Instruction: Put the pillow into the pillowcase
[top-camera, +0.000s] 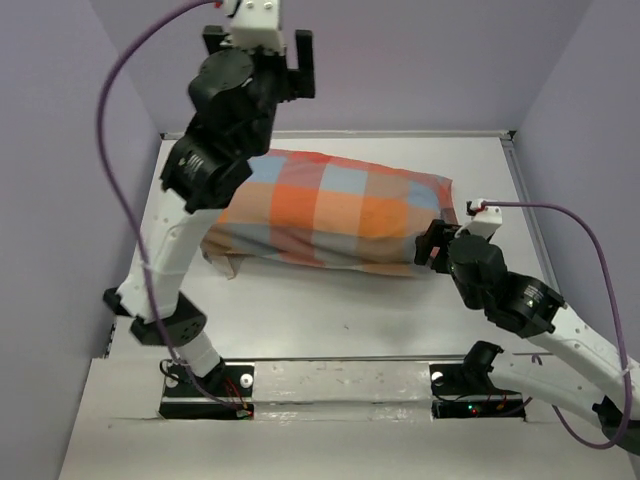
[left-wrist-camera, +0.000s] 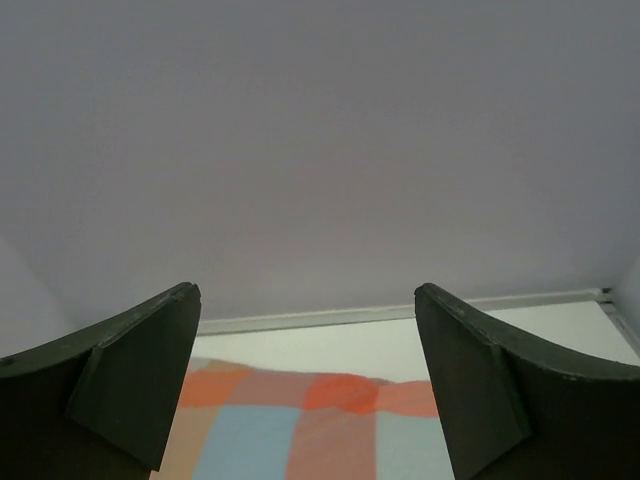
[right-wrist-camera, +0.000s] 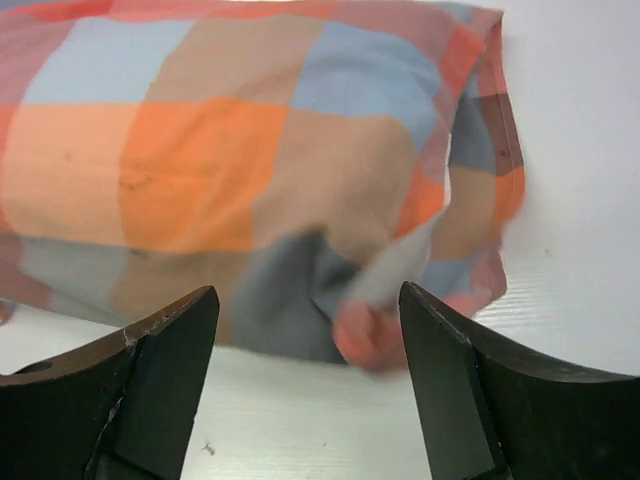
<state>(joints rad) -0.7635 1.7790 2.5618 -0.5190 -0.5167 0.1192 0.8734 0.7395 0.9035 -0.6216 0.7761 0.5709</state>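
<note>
The checked orange, blue and tan pillowcase (top-camera: 330, 210) lies plump and full across the middle of the white table (top-camera: 330, 310). No pillow shows; the case bulges as if filled. My left gripper (top-camera: 258, 60) is raised high above the case's left end, open and empty. In the left wrist view it (left-wrist-camera: 308, 300) looks over the pillowcase (left-wrist-camera: 300, 430) far below. My right gripper (top-camera: 432, 245) is at the case's right end, open. In the right wrist view the gripper (right-wrist-camera: 307, 295) has a loose, blurred fold of the pillowcase (right-wrist-camera: 380, 300) just ahead of its tips, with nothing pinched.
Purple walls close the table in at the back and on both sides, with a low rail (top-camera: 340, 133) along the far edge. The left arm's purple cable (top-camera: 115, 170) loops on the left. A loose flap of the case (top-camera: 225, 262) trails at its near left corner.
</note>
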